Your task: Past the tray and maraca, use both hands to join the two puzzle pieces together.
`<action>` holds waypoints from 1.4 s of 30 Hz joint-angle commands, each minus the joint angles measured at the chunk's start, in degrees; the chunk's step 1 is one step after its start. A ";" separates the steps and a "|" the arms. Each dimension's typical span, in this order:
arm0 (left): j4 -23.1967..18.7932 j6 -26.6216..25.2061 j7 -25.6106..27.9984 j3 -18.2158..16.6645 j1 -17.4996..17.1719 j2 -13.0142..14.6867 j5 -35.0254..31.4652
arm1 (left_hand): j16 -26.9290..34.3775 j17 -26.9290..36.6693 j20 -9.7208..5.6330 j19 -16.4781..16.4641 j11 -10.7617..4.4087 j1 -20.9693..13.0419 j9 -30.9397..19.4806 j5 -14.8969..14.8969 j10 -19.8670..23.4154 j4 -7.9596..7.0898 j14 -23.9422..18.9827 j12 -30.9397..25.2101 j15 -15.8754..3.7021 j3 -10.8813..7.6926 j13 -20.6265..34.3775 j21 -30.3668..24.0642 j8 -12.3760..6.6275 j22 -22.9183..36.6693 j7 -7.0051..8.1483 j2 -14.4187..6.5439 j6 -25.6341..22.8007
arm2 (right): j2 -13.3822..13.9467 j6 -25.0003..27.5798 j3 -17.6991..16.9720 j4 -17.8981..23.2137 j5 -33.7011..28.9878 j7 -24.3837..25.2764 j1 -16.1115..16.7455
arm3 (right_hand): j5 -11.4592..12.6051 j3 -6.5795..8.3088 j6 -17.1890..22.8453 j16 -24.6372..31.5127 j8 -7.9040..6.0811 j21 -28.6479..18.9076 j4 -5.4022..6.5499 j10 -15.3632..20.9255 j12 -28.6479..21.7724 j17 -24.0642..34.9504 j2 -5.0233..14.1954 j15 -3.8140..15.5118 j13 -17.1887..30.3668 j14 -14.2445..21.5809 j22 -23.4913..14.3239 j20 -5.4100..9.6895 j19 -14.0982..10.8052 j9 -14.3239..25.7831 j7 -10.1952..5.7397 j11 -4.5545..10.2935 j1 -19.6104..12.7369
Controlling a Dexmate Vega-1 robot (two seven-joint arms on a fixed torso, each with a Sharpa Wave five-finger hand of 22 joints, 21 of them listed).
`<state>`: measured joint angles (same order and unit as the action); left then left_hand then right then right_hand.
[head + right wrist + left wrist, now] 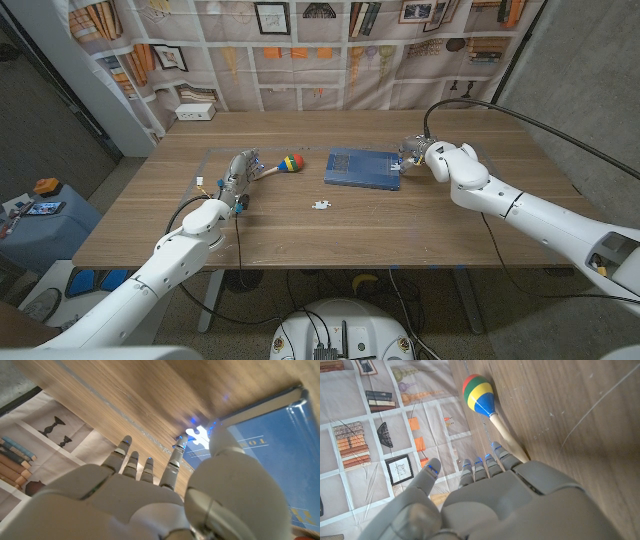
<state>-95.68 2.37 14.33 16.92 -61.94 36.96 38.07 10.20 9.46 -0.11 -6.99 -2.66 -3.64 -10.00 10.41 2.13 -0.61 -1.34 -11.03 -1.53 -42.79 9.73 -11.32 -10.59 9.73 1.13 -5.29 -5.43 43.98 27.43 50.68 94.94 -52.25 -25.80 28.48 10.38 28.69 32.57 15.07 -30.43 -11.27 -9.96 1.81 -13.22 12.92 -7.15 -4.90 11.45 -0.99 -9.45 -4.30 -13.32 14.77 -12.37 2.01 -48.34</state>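
- Head view: the left hand (236, 176) sits on the left part of the wooden tabletop (300, 230), just beside the handle end of the maraca (283, 165). The right hand (418, 152) is at the right edge of the blue tray (362, 168).
- One white puzzle piece (321, 205) lies bare on the tabletop, in front of the tray and between the two arms, well apart from both hands.
- Left wrist view: the left hand (490, 495) has its fingers (481, 467) stretched out side by side and the thumb set apart, holding nothing. The fingertips reach just beside the wooden handle of the maraca (481, 397); I cannot tell if they touch it. The maraca's head is striped red, green, yellow and blue.
- Right wrist view: the right hand (165, 490) has its fingers (172, 462) spread. The second puzzle piece (198, 436) shows white at the corner of the tray (260, 450), between the thumb tip and the nearest finger; whether it is pinched or only touched I cannot tell.
- A printed cloth with bookshelves and framed pictures (300, 45) hangs behind the tabletop.
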 commanded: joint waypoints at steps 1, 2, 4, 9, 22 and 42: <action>-0.31 -0.08 0.17 -0.07 -0.46 0.19 0.19 | -0.05 0.19 -0.04 -0.32 -0.01 0.65 -0.11 0.18 0.27 -0.06 -0.25 0.06 -0.25 -0.43 0.33 0.12 0.08 0.19 0.13 -4.21 -0.54 | -0.66 0.92 0.14 -0.46 -0.61 1.59 0.26 | -0.08 -0.26 1.38 0.57 -0.85 -0.60 0.07 1.07 -0.34 0.21 -0.07 0.39 0.05 0.78 -0.20 0.48 -0.84 0.21 -0.08 0.19 -0.98; -0.37 -0.22 0.25 -0.06 -0.46 0.22 0.20 | -0.04 0.20 -0.04 -0.32 0.09 0.66 -0.11 0.18 0.23 -0.08 -0.26 0.07 -0.22 -0.44 0.33 0.12 0.09 0.19 0.14 -4.22 -0.53 | -0.68 0.84 0.18 -0.53 -0.59 1.58 0.19 | -0.08 -0.28 1.48 0.59 -0.90 -0.62 0.08 1.12 -0.32 0.21 -0.07 0.40 0.05 0.87 -0.20 0.49 -0.97 0.20 -0.09 0.23 -1.03; -0.48 -0.59 0.37 -0.04 -0.45 0.30 0.28 | -0.04 0.20 -0.04 -0.36 -0.05 0.67 -0.11 0.18 0.26 -0.08 -0.27 0.07 -0.24 -0.45 0.33 0.11 0.09 0.19 0.13 -4.22 -0.52 | -0.83 1.01 0.22 -0.67 -0.63 1.68 0.14 | -0.08 -0.32 1.76 0.66 -1.04 -0.60 0.09 1.32 -0.32 0.21 -0.06 0.55 0.04 1.11 -0.20 0.65 -1.12 0.20 -0.10 0.38 -1.16; -0.48 -0.81 0.32 0.05 -0.38 0.40 0.26 | -0.06 0.20 -0.07 -0.37 0.00 0.70 -0.11 0.17 0.28 -0.09 -0.25 0.07 -0.18 -0.45 0.33 0.12 0.09 0.19 0.14 -4.20 -0.54 | -0.83 1.13 0.44 -0.67 -0.94 1.83 0.02 | -0.06 -0.37 2.46 0.81 -1.37 -0.63 0.15 2.24 -0.49 0.22 0.06 0.91 0.02 1.59 -0.20 0.83 -1.59 0.19 -0.10 0.49 -1.44; -0.41 -1.02 0.25 0.10 -0.37 0.49 0.37 | -0.05 0.21 -0.05 -0.38 0.13 0.78 -0.12 0.17 0.36 -0.15 -0.30 0.05 -0.22 -0.50 0.34 0.13 0.09 0.19 0.16 -4.17 -0.57 | -0.99 1.71 0.51 -0.60 -1.18 2.45 0.26 | -0.05 -0.56 5.21 1.15 -2.47 -0.54 0.24 4.21 -0.63 0.20 0.35 1.87 -0.06 2.91 -0.19 1.27 -2.69 0.05 -0.17 0.67 -2.31; -0.24 -1.06 0.05 0.18 -0.33 0.52 0.49 | -0.06 0.21 -0.09 -0.43 0.02 0.86 -0.12 0.18 0.37 -0.20 -0.33 0.07 -0.20 -0.59 0.34 0.14 0.11 0.19 0.11 -4.17 -0.53 | -0.79 1.94 0.49 -0.31 -1.61 3.67 0.72 | -0.04 -0.69 8.59 1.51 -3.63 -0.57 0.29 6.62 -0.72 0.19 0.89 2.69 -0.17 4.39 -0.19 2.07 -4.44 -0.19 -0.26 1.37 -3.51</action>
<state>-96.16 1.18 14.70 17.01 -62.34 37.49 38.48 10.20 9.46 -0.11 -6.98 -2.66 -3.22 -9.99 10.41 2.14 -0.77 -1.34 -11.03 -1.54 -42.95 10.02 -11.32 -10.59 9.73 1.13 -5.17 -5.43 43.04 29.14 51.17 94.38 -53.50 -22.99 28.91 10.39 28.06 40.44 16.15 -33.71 -11.72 -9.81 7.81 -13.57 12.91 -6.69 -2.14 11.19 2.79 -9.45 -2.46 -17.19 14.63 -12.51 3.59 -51.66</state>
